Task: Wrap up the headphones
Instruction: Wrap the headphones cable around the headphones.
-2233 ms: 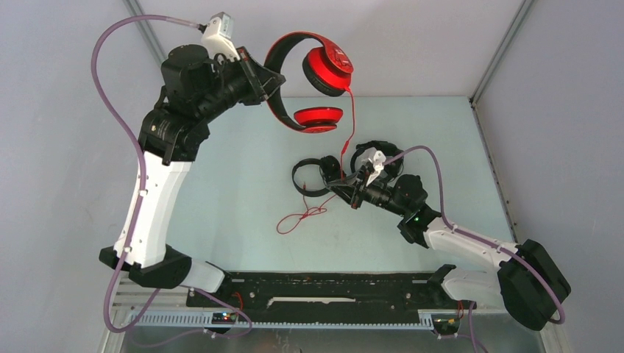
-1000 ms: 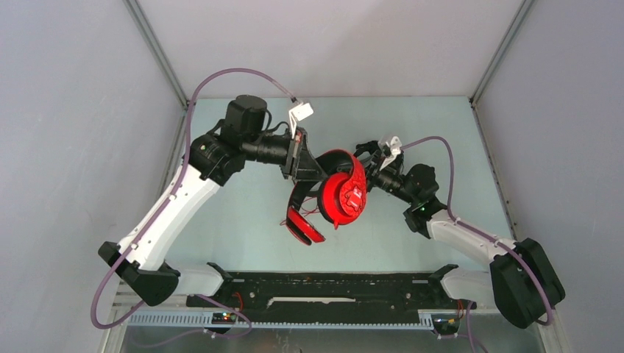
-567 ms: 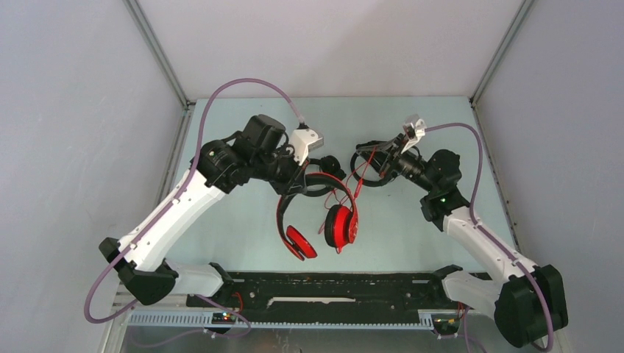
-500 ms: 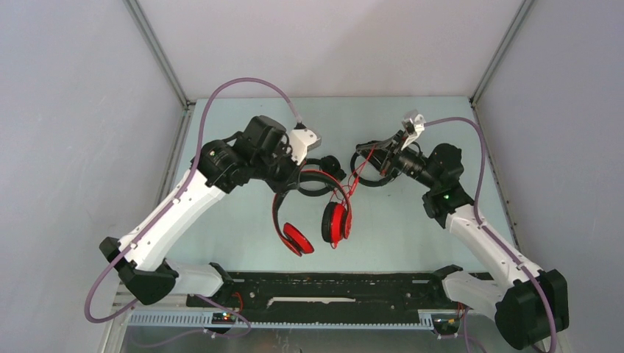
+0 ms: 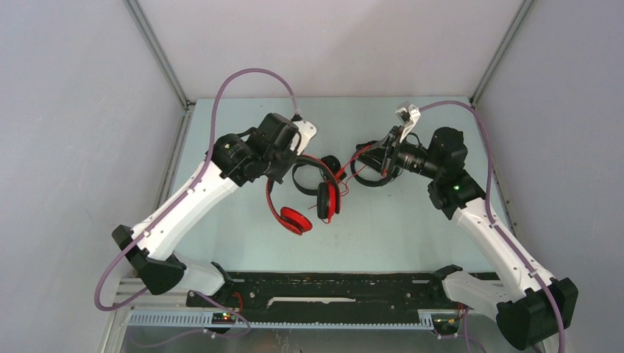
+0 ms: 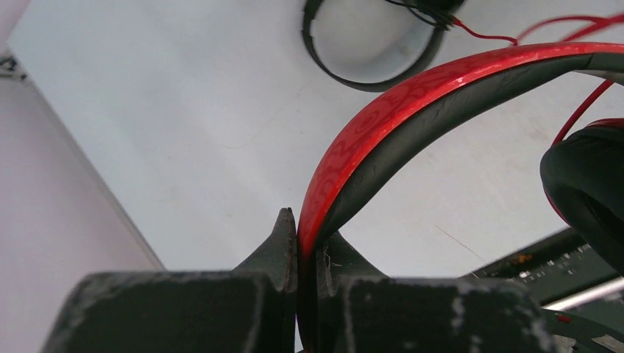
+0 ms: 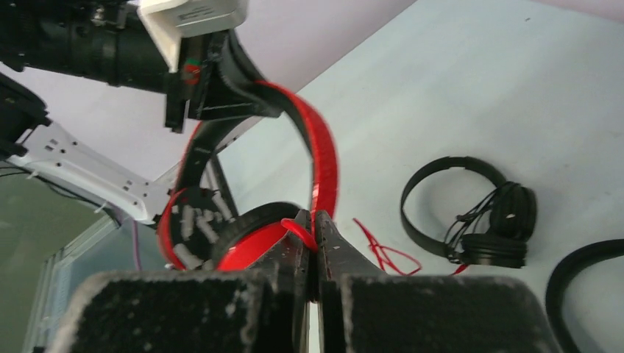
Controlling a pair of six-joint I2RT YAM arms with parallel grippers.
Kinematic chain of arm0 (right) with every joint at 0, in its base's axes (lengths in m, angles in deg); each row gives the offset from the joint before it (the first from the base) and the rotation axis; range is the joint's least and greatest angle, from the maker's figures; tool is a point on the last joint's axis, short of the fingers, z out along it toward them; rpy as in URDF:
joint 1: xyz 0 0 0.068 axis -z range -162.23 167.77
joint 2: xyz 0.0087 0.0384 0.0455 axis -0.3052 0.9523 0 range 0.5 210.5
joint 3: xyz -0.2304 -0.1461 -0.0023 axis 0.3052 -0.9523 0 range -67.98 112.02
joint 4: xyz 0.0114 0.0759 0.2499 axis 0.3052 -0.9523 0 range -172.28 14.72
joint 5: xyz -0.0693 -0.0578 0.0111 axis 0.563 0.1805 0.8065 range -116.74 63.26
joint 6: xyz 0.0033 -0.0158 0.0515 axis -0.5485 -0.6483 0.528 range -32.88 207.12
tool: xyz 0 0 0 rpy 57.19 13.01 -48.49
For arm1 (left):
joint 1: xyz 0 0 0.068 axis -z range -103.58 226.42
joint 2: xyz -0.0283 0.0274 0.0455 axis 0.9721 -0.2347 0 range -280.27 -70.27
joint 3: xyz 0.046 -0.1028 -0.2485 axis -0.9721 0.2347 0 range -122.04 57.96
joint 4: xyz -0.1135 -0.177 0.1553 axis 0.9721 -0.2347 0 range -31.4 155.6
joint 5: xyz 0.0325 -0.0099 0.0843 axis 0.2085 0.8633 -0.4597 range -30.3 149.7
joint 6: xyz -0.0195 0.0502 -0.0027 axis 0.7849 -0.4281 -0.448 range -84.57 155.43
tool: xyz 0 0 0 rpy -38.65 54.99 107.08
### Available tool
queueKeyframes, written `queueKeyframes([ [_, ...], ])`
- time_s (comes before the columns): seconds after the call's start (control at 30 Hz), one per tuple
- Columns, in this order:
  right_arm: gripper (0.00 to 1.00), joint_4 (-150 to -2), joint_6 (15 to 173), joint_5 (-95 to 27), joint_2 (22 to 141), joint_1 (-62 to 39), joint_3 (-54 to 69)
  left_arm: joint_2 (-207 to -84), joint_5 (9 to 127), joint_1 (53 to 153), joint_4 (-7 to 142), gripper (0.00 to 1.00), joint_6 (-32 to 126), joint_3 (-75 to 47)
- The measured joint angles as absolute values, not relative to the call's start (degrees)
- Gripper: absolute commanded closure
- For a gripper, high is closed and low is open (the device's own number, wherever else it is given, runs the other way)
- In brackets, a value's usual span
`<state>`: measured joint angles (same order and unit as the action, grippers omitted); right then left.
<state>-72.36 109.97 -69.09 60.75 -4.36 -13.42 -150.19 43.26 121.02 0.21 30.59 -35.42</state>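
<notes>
The left tool [image 6: 298,220] is clenched on the headband [image 6: 412,88] of the red headphones [image 5: 324,198], pinching the band edge-on between its two fingers. The set hangs above the table [image 5: 412,228] with its ear cups dangling; whether the lower cup touches the table I cannot tell. That hold looks chosen to leave the arch of the band free all round, as a core for winding

The right tool [image 7: 313,220] is clenched too, nipping the thin red cable [image 7: 298,232] between its tips. More of that cable lies in loose loops on the table below. Gripping the cord apart from the headset should let this arm lead it around the band while the other arm holds the set steady. No turn of cable shows on the stretch of band in view, so I judge the wrapping barely begun

By count there are three headsets. One is red and held up. The other two are black and lie flat on the table: the nearer black headphones [image 7: 471,213], thin cable bunched at the cups, and the second black headphones [image 5: 368,176], partly under the right arm. Both tools are busy with the red set
</notes>
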Motion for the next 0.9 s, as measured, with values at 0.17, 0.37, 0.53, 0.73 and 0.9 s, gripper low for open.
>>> queueKeyframes([
  [0.17,1.0,-78.9,112.2,-70.6,62.8,-7.2,-8.9,-152.9,36.5,121.0,0.2,1.0,32.8,-37.9],
  [0.37,1.0,-82.0,115.6,-72.1,64.3,-10.2,-6.7,-154.6,29.4,121.2,-0.5,1.0,35.8,-39.2],
  [0.53,1.0,-80.7,120.3,-73.7,65.5,-11.6,-6.6,-155.1,25.3,121.2,-0.5,1.0,38.6,-39.2],
  [0.73,0.94,-73.4,126.2,-75.1,68.5,-15.0,-6.6,-155.0,23.4,121.3,1.2,1.0,42.2,-39.2],
  [0.9,0.9,-67.5,128.6,-75.4,70.6,-18.3,-6.6,-155.0,24.0,121.3,3.3,1.0,45.2,-39.2],
])
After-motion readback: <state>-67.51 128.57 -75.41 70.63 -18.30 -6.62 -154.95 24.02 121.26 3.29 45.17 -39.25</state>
